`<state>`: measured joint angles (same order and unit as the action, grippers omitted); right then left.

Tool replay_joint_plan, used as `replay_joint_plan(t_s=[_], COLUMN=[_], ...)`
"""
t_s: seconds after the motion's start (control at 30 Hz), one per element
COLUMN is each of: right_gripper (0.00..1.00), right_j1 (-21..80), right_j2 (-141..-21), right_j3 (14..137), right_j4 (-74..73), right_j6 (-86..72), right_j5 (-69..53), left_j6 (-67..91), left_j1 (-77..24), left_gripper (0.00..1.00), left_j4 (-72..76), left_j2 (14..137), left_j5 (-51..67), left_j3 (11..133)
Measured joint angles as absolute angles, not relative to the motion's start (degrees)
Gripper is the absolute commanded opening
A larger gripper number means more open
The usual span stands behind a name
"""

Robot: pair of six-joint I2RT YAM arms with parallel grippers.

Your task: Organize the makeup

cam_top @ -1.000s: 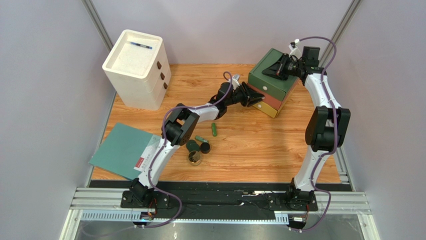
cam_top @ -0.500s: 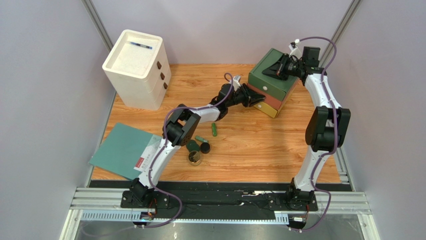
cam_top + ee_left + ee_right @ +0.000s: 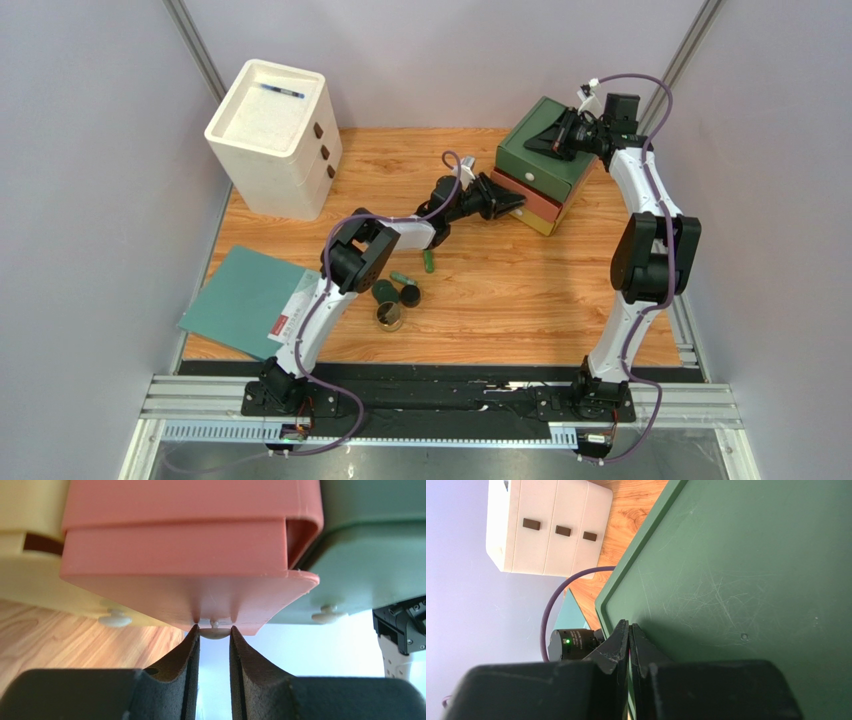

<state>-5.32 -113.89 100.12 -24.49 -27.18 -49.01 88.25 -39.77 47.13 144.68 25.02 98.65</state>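
The makeup lies on the table in the top view: a green tube [image 3: 428, 261], a second green tube [image 3: 402, 278], a dark green jar [image 3: 384, 292], a black jar [image 3: 409, 296] and a gold-rimmed compact [image 3: 389, 317]. My left gripper [image 3: 507, 203] is shut on the small knob [image 3: 214, 632] of the pink middle drawer [image 3: 190, 580], which sticks out a little from the coloured drawer unit [image 3: 545, 165]. My right gripper [image 3: 547, 141] is shut and empty, its fingertips [image 3: 623, 632] resting on the unit's green top [image 3: 746, 570].
A white three-drawer unit [image 3: 275, 140] stands at the back left with a thin blue pen [image 3: 281, 91] on top. A teal folder [image 3: 250, 300] lies at the front left. The yellow drawer [image 3: 30, 580] and the green drawer [image 3: 370, 570] flank the pink one.
My left arm has drawn back slightly to the left with the knob, and the pink drawer stands out a little more. The right arm has not moved.
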Motion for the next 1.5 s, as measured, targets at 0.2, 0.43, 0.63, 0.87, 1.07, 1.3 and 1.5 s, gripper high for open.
replay_joint_plan(t_s=[0.2,0.43,0.63,0.87,1.07,1.3,1.5], right_gripper=[0.07,0.07,0.07,0.07,0.07,0.07,0.07], right_j1=[-5.32,-5.32,-5.32,-5.32,-5.32,-5.34,-5.34], right_j2=[-113.91,-114.04,-114.39,-115.31,-116.22,-116.71,-117.01], right_j3=[100.12,100.14,100.20,101.12,102.56,103.26,103.92], right_j4=[-24.51,-24.51,-24.56,-25.43,-26.92,-27.75,-28.58], right_j6=[-27.18,-27.24,-27.49,-27.68,-27.83,-27.88,-27.86], right_j5=[-49.01,-49.04,-49.19,-49.65,-50.30,-50.63,-50.68], left_j6=[88.33,88.58,88.40,88.31,86.17,79.81,65.76], left_j1=[-39.68,-39.46,-39.42,-39.18,-38.39,-36.53,-34.39], left_gripper=[0.00,0.00,0.34,0.61,0.63,0.65,0.65], left_j4=[48.18,48.21,45.91,39.66,30.55,18.24,-1.56], left_j2=[140.31,133.32,130.61,128.38,124.29,117.82,113.30], left_j5=[26.06,26.74,26.63,27.59,28.49,30.00,28.75], left_j3=[91.64,82.59,80.42,80.97,83.13,88.75,94.52])
